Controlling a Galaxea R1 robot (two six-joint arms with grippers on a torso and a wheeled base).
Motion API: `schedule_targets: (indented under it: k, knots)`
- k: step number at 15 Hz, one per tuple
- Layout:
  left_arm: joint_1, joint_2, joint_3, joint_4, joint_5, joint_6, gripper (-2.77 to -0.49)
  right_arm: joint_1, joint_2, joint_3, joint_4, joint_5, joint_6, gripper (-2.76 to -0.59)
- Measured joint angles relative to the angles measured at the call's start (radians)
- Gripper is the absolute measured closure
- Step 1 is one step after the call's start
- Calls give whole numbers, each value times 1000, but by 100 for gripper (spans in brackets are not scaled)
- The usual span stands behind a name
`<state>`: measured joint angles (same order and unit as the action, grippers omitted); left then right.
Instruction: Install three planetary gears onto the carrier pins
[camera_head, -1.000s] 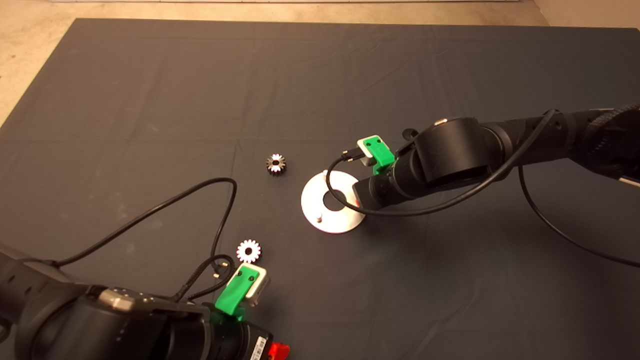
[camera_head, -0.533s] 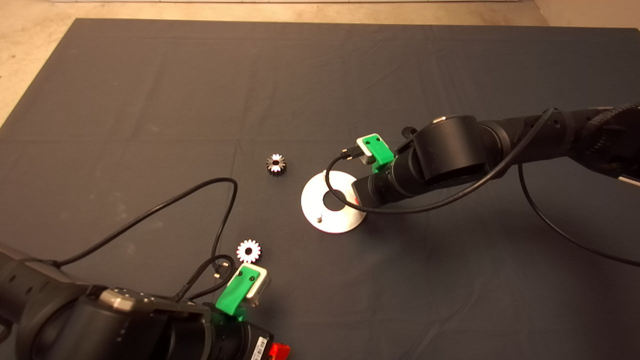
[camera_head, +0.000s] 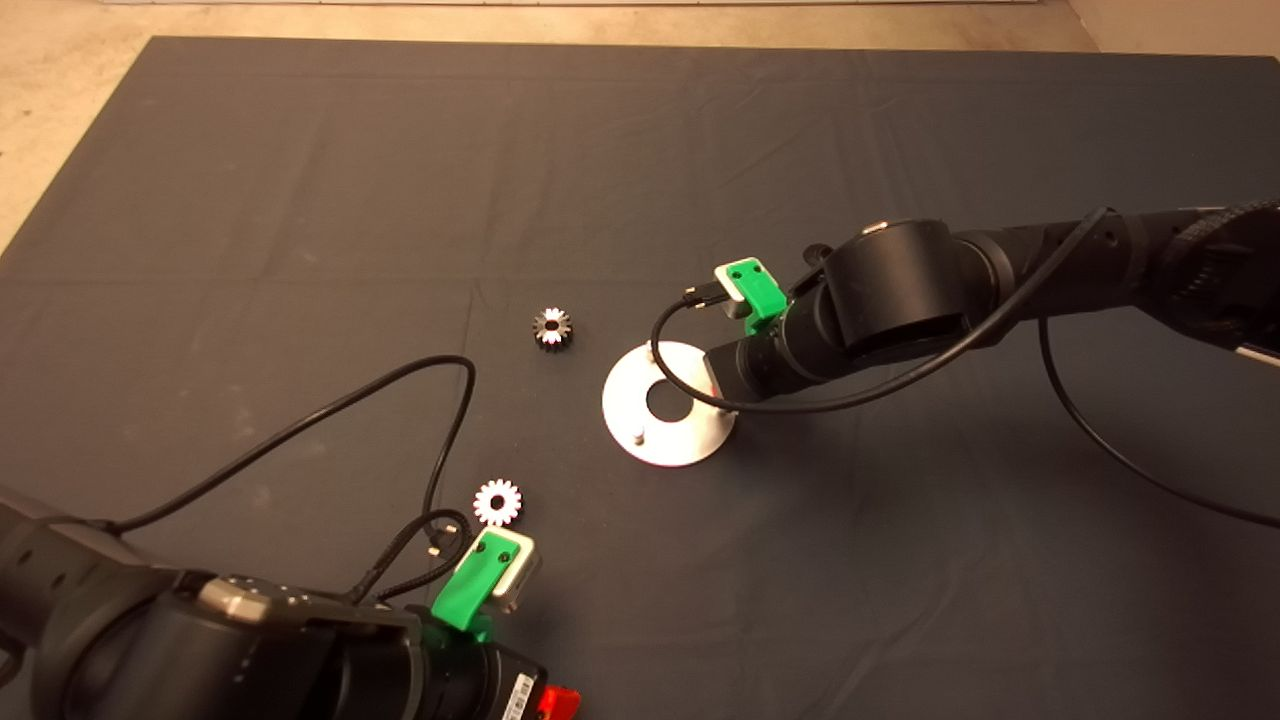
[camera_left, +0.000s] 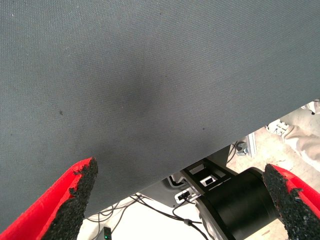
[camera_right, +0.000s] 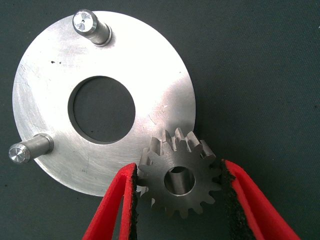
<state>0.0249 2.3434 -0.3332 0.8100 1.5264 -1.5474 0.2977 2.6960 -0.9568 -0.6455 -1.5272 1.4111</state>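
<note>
One gear (camera_right: 178, 180) over the disc's (camera_right: 100, 52) rim; two gears (camera_head: 552, 328) (camera_head: 497, 502) on mat.

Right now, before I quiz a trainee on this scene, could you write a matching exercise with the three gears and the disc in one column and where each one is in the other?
Things:
1. dark gear
2. bright gear
3. third gear
4. disc

Places:
A. flat on the mat, two bare pins showing
B. between the right pincer's fingers
C. on the mat, close to the left arm
D. alone on the mat beside the disc, away from both arms

Pairs: 1-D, 2-C, 3-B, 4-A
</note>
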Motion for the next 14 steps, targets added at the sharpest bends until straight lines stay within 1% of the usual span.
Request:
schedule_targets:
  k: [6, 7, 12, 14]
  knots:
    - [0, 0, 0, 0, 0, 0, -236, 0, 1, 0, 0, -1, 0, -92]
    - [0, 0, 0, 0, 0, 0, -236, 0, 3, 0, 0, -4, 0, -92]
    - [0, 0, 0, 0, 0, 0, -236, 0, 11, -4, 0, -8, 0, -92]
    - [0, 0, 0, 0, 0, 0, -236, 0, 14, -5, 1, -6, 0, -92]
